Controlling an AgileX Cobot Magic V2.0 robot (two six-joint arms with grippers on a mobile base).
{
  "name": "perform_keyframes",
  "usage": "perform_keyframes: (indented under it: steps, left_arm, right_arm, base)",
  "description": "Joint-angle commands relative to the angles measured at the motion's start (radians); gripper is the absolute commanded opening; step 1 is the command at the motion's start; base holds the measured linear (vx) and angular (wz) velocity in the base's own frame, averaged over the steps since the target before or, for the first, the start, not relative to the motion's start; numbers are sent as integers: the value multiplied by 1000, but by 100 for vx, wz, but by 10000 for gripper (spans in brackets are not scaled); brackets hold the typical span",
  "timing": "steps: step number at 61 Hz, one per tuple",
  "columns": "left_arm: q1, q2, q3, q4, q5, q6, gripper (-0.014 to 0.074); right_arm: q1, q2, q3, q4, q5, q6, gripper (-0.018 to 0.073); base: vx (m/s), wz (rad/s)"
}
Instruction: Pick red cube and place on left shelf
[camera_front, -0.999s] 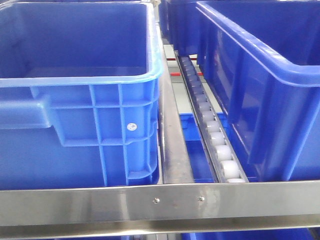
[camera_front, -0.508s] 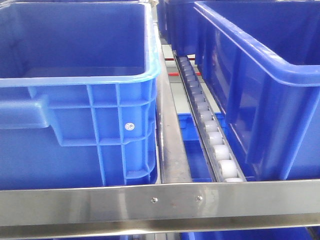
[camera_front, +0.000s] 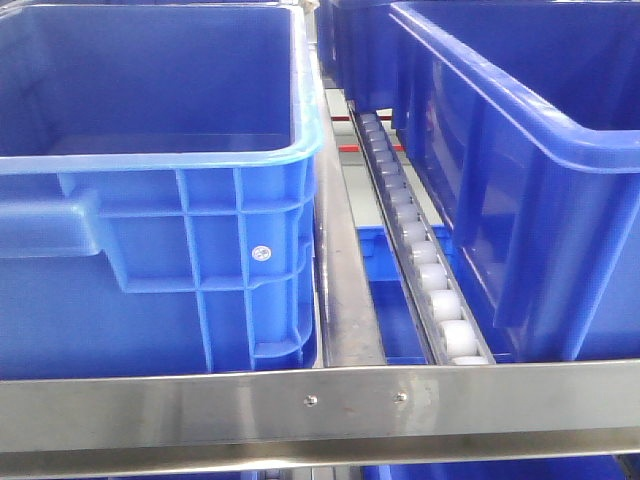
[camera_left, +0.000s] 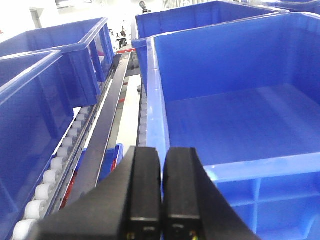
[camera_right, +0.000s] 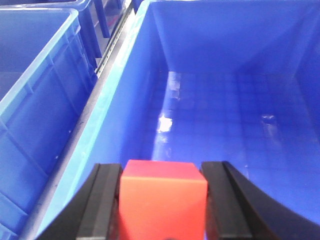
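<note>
The red cube (camera_right: 162, 200) sits between the two black fingers of my right gripper (camera_right: 162, 172), which is shut on it. The cube is held above the inside of a large blue bin (camera_right: 225, 115), near the bin's left wall (camera_right: 135, 100). My left gripper (camera_left: 161, 160) is shut with nothing between its fingers. It hovers over the near left rim of another blue bin (camera_left: 240, 115). Neither gripper nor the cube shows in the front view.
The front view shows a blue bin at left (camera_front: 150, 200) and one at right (camera_front: 530, 150) on a rack. A roller track (camera_front: 420, 260) and a steel rail (camera_front: 345, 290) run between them. A steel crossbar (camera_front: 320, 405) spans the front. More blue bins (camera_left: 60, 50) and rollers (camera_left: 50, 175) flank the left gripper.
The front view shifted very slightly and came back. The bins, rollers and crossbar stand as before.
</note>
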Motion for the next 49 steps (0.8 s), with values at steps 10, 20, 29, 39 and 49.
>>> perform_keyframes:
  steps: [10,20,29,39,49]
  left_arm:
    - [-5,7,22,-5,-91,1,106]
    - [-5,7,22,-5,-91,1,106]
    - [-5,7,22,-5,-91,1,106]
    - [-5,7,22,-5,-91,1,106]
    - [-5,7,22,-5,-91,1,106]
  right_arm:
    - [-6,192,-90,-14,-162,-5,59]
    - [-72,368,-188,-14,-187,-5,59]
    - [-155,502,-291,-14,-162,-5,60]
    - [-204,587,-367,-14,-121,-5,127]
    - [-206,628,-378,-18,-141,-5,411]
  base:
    - [0,0]
    - [0,0]
    - [0,0]
    - [0,0]
    - [0,0]
